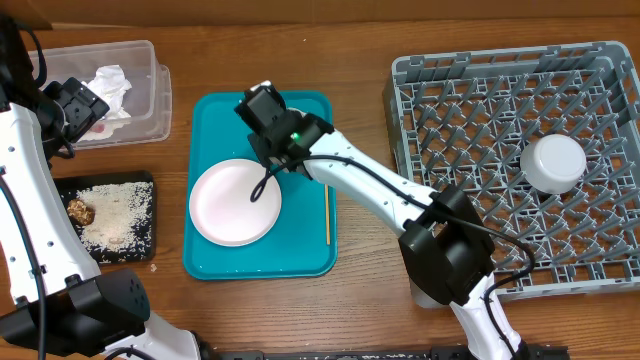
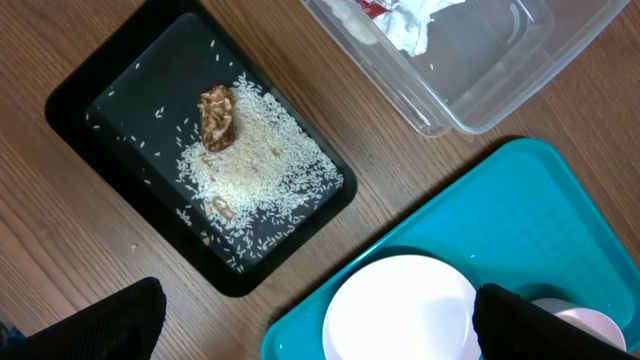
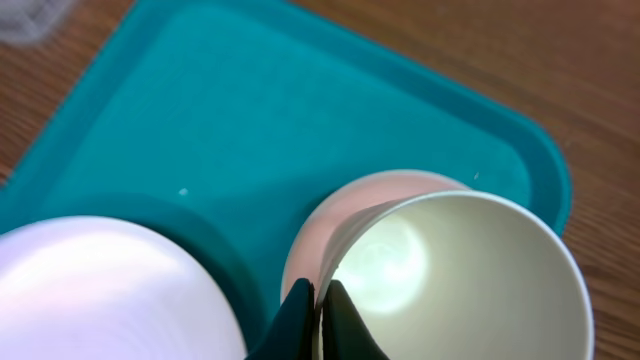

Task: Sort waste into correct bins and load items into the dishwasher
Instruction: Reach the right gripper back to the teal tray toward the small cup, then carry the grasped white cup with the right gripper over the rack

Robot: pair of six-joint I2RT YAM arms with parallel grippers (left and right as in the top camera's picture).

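Bare teal tray [image 3: 300,100] is seen upper left. The glossy whitish cup [image 3: 450,270], nested in the pink bowl [image 3: 325,220], is clamped by the right gripper [image 3: 318,300]; the left gripper [image 2: 318,310] is spread apart.

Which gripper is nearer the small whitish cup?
Right. The right gripper is shut on the rim of the small whitish cup; the open left gripper is apart from it, over the clear rectangular plastic tub.
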